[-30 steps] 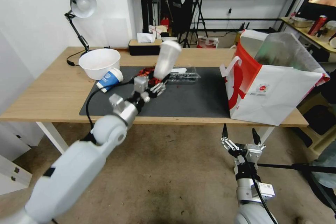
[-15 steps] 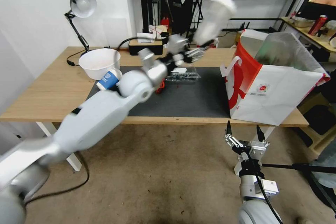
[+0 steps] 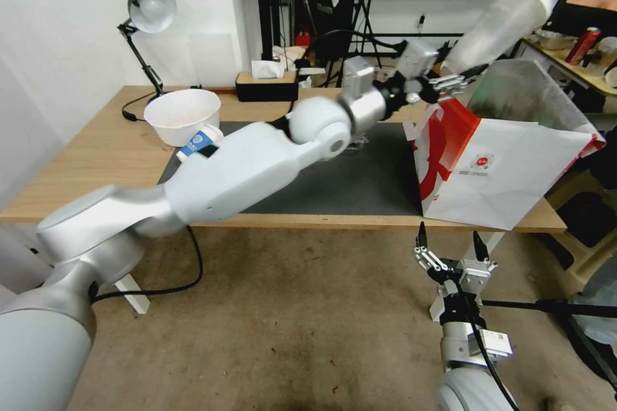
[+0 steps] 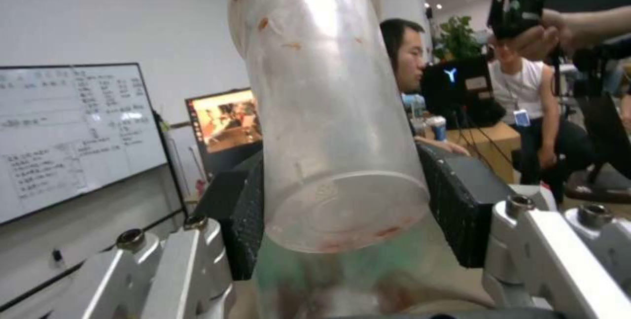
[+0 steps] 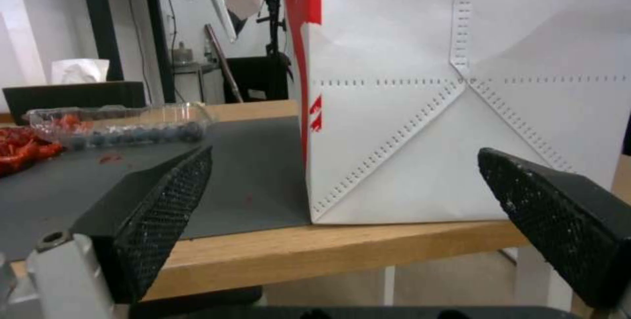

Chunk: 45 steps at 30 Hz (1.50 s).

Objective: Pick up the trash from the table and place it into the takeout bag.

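My left gripper (image 3: pixel 452 83) is shut on a frosted clear cup (image 3: pixel 500 24) and holds it tilted, high over the open mouth of the white-and-red takeout bag (image 3: pixel 508 170). In the left wrist view the black pads (image 4: pixel 460 210) press the stained cup (image 4: pixel 329 112) from both sides near its base. A white bowl (image 3: pixel 183 115) and a blue-and-white paper cup (image 3: pixel 200 141) lie at the left end of the dark mat (image 3: pixel 360 183) on the wooden table (image 3: pixel 96 173). My right gripper (image 3: pixel 448 250) is held open in front of the table's front edge, facing the bag (image 5: pixel 460 112).
A clear clamshell box (image 5: pixel 118 124) and red scraps (image 5: pixel 19 146) lie on the mat (image 5: pixel 250 171). A desk lamp (image 3: pixel 148 9) and a tissue box (image 3: pixel 267 80) stand at the back of the table. A dark stand leg (image 3: pixel 553 308) crosses the floor at the right.
My left arm has swung up and to the right, carrying the frosted cup from over the mat to above the bag's mouth. The right gripper has hardly moved.
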Tool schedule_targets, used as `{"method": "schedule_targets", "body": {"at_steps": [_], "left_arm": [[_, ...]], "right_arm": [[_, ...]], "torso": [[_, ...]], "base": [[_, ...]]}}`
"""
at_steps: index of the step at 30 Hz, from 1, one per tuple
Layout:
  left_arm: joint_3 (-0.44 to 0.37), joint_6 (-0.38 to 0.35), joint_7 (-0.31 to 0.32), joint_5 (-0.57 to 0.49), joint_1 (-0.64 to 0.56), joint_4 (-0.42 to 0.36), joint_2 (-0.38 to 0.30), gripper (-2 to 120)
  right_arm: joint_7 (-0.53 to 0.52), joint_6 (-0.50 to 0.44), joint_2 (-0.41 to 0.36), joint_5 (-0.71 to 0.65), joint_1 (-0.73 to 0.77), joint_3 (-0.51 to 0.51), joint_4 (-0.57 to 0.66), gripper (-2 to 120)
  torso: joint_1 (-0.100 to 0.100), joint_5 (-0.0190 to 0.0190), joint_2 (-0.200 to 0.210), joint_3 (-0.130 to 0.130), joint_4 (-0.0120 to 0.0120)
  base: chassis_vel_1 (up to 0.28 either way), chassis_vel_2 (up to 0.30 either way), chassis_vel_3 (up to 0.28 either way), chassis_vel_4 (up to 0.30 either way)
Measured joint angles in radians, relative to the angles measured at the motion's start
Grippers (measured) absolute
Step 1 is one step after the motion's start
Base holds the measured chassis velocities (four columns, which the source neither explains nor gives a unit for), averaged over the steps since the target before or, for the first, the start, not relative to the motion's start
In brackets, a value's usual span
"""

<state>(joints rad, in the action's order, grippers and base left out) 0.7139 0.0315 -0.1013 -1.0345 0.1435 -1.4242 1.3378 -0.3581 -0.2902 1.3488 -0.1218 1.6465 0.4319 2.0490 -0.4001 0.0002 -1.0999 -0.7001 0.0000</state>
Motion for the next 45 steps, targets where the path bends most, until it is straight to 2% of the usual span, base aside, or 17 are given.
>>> {"method": "schedule_targets", "body": {"at_steps": [6,12,14,17,19,20,22,23,25,29,32,36,45], "left_arm": [[0.062,-0.005,0.001,0.001,0.043,0.079,0.072,52],[0.074,-0.014,0.012,0.009,0.049,0.103,0.101,53],[0.074,-0.021,0.021,0.012,0.049,0.106,0.104,61],[0.074,-0.022,0.025,0.013,0.049,0.106,0.105,66],[0.074,-0.025,0.032,0.015,0.049,0.107,0.104,79],[0.074,-0.025,0.032,0.015,0.049,0.107,0.104,79],[0.067,-0.032,0.066,0.017,0.049,0.099,0.101,91],[0.067,-0.032,0.066,0.017,0.049,0.099,0.101,91],[0.032,-0.04,0.098,0.007,0.039,0.077,0.088,99],[-0.006,-0.05,0.125,-0.01,0.024,0.048,0.065,100],[-0.051,-0.061,0.159,-0.018,-0.006,0.004,0.024,100],[-0.083,-0.063,0.172,-0.019,-0.034,-0.016,-0.003,100],[-0.2,-0.052,0.195,-0.017,-0.208,-0.103,-0.134,100]], "right_arm": [[-0.001,-0.003,-0.002,-0.001,-0.001,0.003,-0.002,100],[-0.001,-0.007,0.0,-0.002,0.003,0.006,-0.002,100],[-0.002,-0.008,0.001,-0.003,0.006,0.008,-0.002,100],[-0.002,-0.009,0.001,-0.003,0.006,0.008,-0.002,100],[-0.002,-0.011,0.001,-0.003,0.006,0.009,-0.002,100],[-0.002,-0.011,0.001,-0.003,0.006,0.009,-0.002,100],[-0.002,-0.012,0.003,-0.003,0.006,0.009,-0.002,100],[-0.002,-0.012,0.003,-0.003,0.006,0.009,-0.002,100],[-0.002,-0.012,0.005,-0.003,0.006,0.008,-0.002,100],[-0.002,-0.012,0.006,-0.002,0.007,0.008,-0.001,100],[-0.003,-0.012,0.007,-0.001,0.006,0.008,0.0,100],[-0.004,-0.011,0.007,-0.001,0.006,0.008,0.003,100],[-0.005,-0.004,0.008,0.004,0.012,0.007,0.014,100]], "torso": [[0.0,-0.0001,0.0,0.0,0.0],[0.0,-0.0001,0.0,0.0,-0.0001],[0.0,-0.0001,0.0,0.0,0.0],[0.0,-0.0001,0.0,0.0,0.0],[0.0,-0.0002,0.0,0.0,0.0],[0.0,-0.0002,0.0,0.0,0.0],[0.0,-0.0002,0.0,0.0,0.0],[0.0,-0.0002,0.0,0.0,0.0],[0.0,-0.0002,0.0,0.0,-0.0001],[0.0,-0.0003,0.0,0.0,0.0],[0.0,-0.0004,0.0,0.0,-0.0001],[0.0,-0.0004,0.0,0.0,0.0],[0.0,-0.0006,0.0,0.0,-0.0001]], "base": [[0.0,0.0,0.0,0.0],[0.0,0.0,0.0,0.0],[0.0,0.0,0.0,0.0],[0.0,0.0,0.0,0.0],[0.0,0.0,0.0,0.0],[0.0,0.0,0.0,0.0],[0.0,0.0,0.0,0.0],[0.0,0.0,0.0,0.0],[0.0,0.0,0.0,0.0],[0.0,0.0,0.0,0.0],[0.0,0.0,0.0,0.0],[0.0,0.0,0.0,0.0],[0.0,0.0,0.0,0.0]]}}
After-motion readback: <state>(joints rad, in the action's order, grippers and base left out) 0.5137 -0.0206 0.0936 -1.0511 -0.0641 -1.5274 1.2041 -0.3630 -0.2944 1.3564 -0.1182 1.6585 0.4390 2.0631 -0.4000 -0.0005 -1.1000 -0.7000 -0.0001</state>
